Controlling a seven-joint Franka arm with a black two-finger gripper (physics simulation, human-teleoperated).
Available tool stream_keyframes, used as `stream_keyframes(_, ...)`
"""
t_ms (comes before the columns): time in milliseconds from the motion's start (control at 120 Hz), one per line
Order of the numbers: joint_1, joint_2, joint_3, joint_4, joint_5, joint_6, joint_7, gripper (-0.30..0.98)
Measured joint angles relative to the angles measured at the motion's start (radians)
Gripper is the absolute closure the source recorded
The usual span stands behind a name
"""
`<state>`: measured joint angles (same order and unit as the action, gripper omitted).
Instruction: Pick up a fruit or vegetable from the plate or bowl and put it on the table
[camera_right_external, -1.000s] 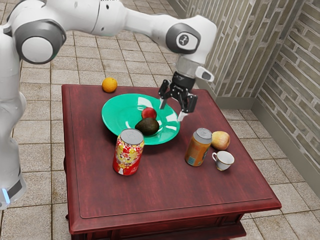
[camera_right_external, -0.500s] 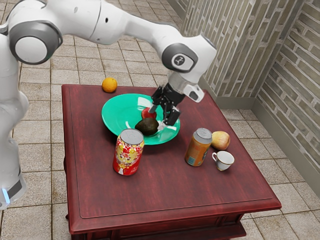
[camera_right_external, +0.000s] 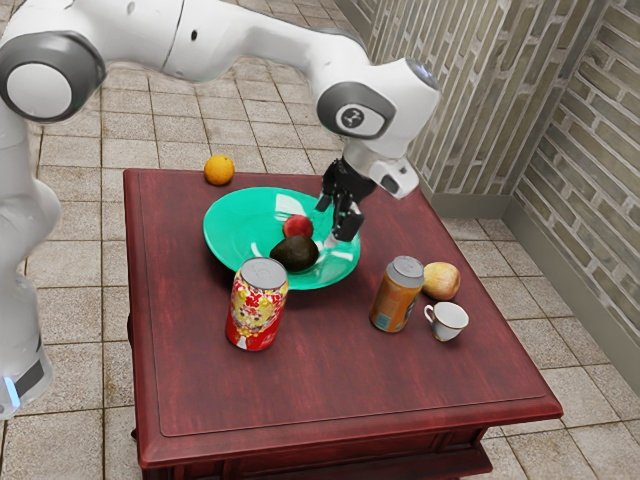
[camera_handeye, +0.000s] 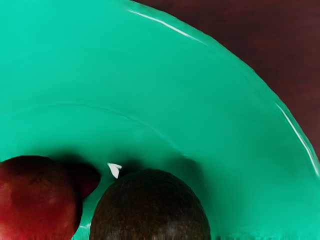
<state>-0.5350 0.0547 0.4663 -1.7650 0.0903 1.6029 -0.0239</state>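
Red-patterned can (camera_right_external: 256, 315): upright, near, the exterior view's left.
White cup (camera_right_external: 450, 318): the exterior view's right, beside the orange can (camera_right_external: 396, 298).
Avocado (camera_right_external: 296, 254): in the green plate (camera_right_external: 228, 236).
Red fruit (camera_right_external: 297, 227): same plate, just beyond the avocado.
Gripper (camera_right_external: 328, 222): spread, above the plate.
Orange (camera_right_external: 219, 170): far, the exterior view's left.

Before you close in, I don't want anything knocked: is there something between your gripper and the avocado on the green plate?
Nothing visible stands between the gripper and the avocado. The red fruit lies close beside the avocado, not in between, though a finger could brush it.
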Motion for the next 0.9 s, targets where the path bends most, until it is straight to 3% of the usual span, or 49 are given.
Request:
stream_keyframes(175, -0.025, -0.149, -0.035, -0.087, 0.141, 0.054, -0.002, 0.00)
stream_keyframes(342, -0.105, -0.189, -0.061, -0.099, 0.188, 0.082, -0.014, 0.00)
stream_keyframes(567, -0.081, -0.191, -0.049, -0.125, 0.179, 0.097, -0.036, 0.00)
stream_keyframes(900, 0.055, -0.273, -0.053, -0.306, 0.079, 0.179, -0.063, 0.00)
